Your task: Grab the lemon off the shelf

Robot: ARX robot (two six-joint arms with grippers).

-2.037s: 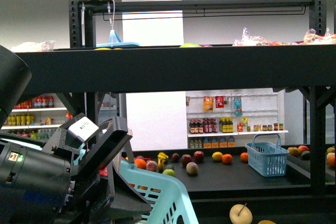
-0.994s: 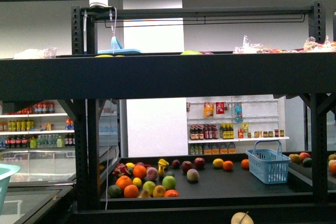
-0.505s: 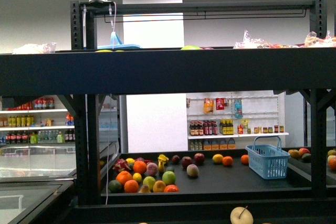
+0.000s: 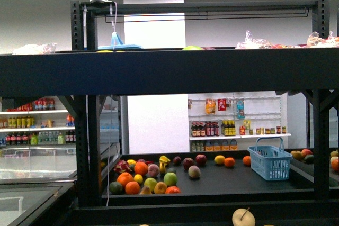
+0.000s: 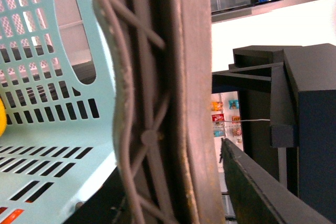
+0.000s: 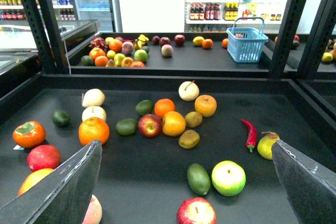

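Observation:
The shelf (image 4: 159,72) is a black rack with dark tray tiers. A bright yellow oval fruit, apparently the lemon (image 4: 219,159), lies on the far rack's tier beside an orange, and in the right wrist view the lemon (image 6: 198,40) sits left of the blue basket. My right gripper (image 6: 185,148) is open and empty above the near tier (image 6: 157,80), over mixed fruit. My left gripper (image 5: 157,129) is shut on the rim of a pale teal basket (image 5: 52,103). A yellow sliver shows at that basket's edge; I cannot tell what it is.
The near tier holds oranges (image 6: 94,130), red apples (image 6: 150,125), a green apple (image 6: 228,178), an avocado (image 6: 198,178), a red chili (image 6: 249,134) and a pear (image 6: 268,145). A blue basket (image 4: 269,161) stands on the far tier. Black uprights (image 6: 286,24) flank the tray.
The left arm and teal basket, which filled the lower left of the front view, have dropped out of it. Nothing has shifted in the last half second.

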